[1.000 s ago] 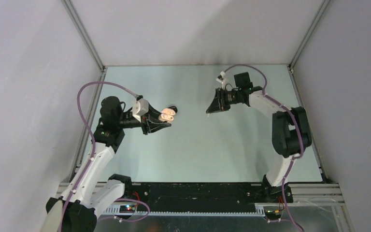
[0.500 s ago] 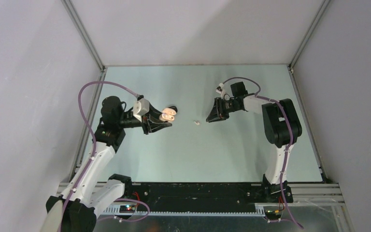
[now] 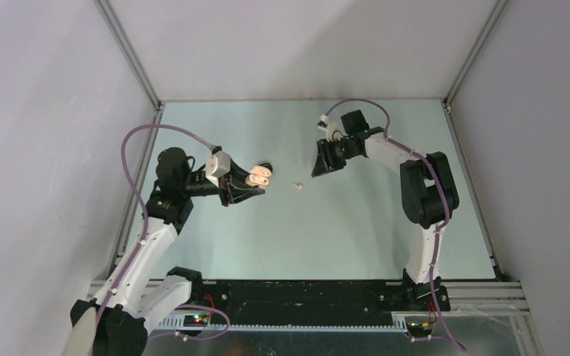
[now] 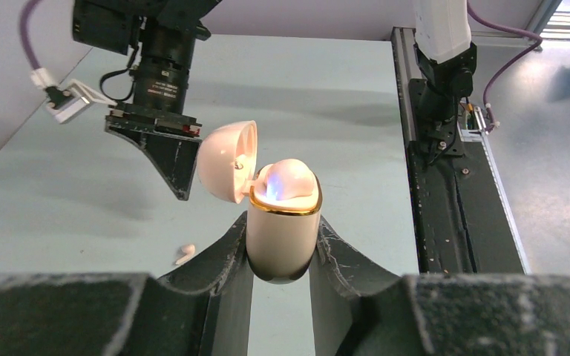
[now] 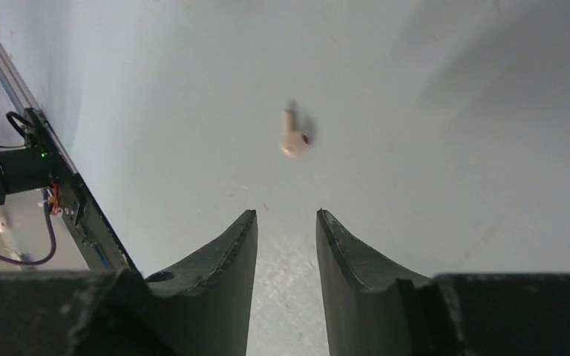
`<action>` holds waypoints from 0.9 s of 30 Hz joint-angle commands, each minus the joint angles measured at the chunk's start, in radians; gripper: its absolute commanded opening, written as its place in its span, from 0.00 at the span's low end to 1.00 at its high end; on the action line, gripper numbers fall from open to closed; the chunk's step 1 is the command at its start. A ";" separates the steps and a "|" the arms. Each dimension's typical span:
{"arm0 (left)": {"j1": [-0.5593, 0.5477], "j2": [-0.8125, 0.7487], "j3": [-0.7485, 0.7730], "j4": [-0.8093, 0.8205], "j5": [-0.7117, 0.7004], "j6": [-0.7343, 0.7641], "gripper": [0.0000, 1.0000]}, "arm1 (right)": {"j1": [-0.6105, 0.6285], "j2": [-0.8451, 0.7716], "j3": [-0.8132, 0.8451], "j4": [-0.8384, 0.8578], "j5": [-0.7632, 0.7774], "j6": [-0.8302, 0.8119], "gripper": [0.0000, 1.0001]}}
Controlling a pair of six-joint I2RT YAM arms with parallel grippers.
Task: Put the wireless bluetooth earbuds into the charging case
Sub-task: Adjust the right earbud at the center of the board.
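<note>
R gripper (image 5: 286, 215) sits nearer to bud (image 5: 294, 139) vs prev frame; jaws apart, empty. Bud lies on table (image 5: 453, 148). L gripper (image 4: 282, 220) clamps case (image 4: 282, 241), lid (image 4: 226, 159) open.

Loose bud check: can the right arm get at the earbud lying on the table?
Probably yes: the earbud lies alone just ahead of the right end effector, whose jaws stand apart and empty, with nothing between them and it.
</note>
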 commanded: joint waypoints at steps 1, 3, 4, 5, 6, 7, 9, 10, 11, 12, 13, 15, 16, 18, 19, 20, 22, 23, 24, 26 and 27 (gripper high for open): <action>-0.006 -0.014 0.003 0.016 -0.010 -0.006 0.12 | 0.047 0.026 0.128 -0.112 0.016 -0.065 0.40; -0.006 -0.019 0.003 0.011 -0.012 0.000 0.12 | 0.048 0.081 0.164 -0.129 -0.003 0.031 0.40; -0.006 -0.021 0.003 0.010 -0.013 0.001 0.12 | 0.052 0.098 0.181 -0.138 -0.005 0.058 0.40; -0.006 -0.024 0.003 0.008 -0.014 0.003 0.12 | 0.056 0.124 0.188 -0.141 -0.004 0.097 0.40; -0.007 -0.025 0.004 0.007 -0.015 0.008 0.12 | 0.067 0.134 0.190 -0.144 0.016 0.124 0.41; -0.006 -0.028 0.004 0.002 -0.018 0.010 0.12 | 0.071 0.149 0.190 -0.142 0.031 0.135 0.42; -0.005 -0.029 0.006 -0.005 -0.020 0.017 0.12 | 0.081 0.160 0.188 -0.137 0.043 0.169 0.43; -0.006 -0.029 0.007 -0.007 -0.021 0.021 0.12 | 0.086 0.161 0.188 -0.136 0.050 0.193 0.43; -0.006 -0.029 0.006 -0.009 -0.022 0.023 0.12 | 0.088 0.159 0.185 -0.133 0.058 0.201 0.45; -0.005 -0.028 0.007 -0.010 -0.022 0.025 0.12 | 0.092 0.157 0.182 -0.131 0.060 0.217 0.46; -0.006 -0.028 0.008 -0.013 -0.023 0.027 0.12 | 0.094 0.152 0.174 -0.124 0.065 0.226 0.47; -0.006 -0.027 0.010 -0.014 -0.025 0.032 0.12 | 0.098 0.143 0.161 -0.111 0.064 0.250 0.49; -0.006 -0.026 0.012 -0.015 -0.027 0.033 0.12 | 0.100 0.142 0.158 -0.108 0.065 0.265 0.49; -0.006 -0.025 0.014 -0.015 -0.027 0.035 0.12 | 0.107 0.148 0.155 -0.101 0.071 0.292 0.50; -0.005 -0.023 0.014 -0.015 -0.028 0.036 0.12 | 0.109 0.152 0.156 -0.099 0.076 0.301 0.50; -0.006 -0.024 0.014 -0.015 -0.029 0.039 0.12 | 0.114 0.159 0.157 -0.100 0.079 0.317 0.50; -0.006 -0.027 0.016 -0.045 -0.032 0.047 0.12 | 0.124 0.167 0.152 -0.099 0.086 0.342 0.50; -0.006 -0.028 0.016 -0.050 -0.034 0.051 0.12 | 0.129 0.168 0.143 -0.093 0.084 0.347 0.50; -0.006 -0.031 0.015 -0.056 -0.036 0.055 0.12 | 0.131 0.167 0.127 -0.088 0.080 0.363 0.50; -0.006 -0.031 0.016 -0.060 -0.037 0.061 0.12 | 0.135 0.162 0.106 -0.063 0.065 0.391 0.50; -0.006 -0.031 0.017 -0.061 -0.038 0.063 0.12 | 0.136 0.161 0.102 -0.049 0.054 0.407 0.51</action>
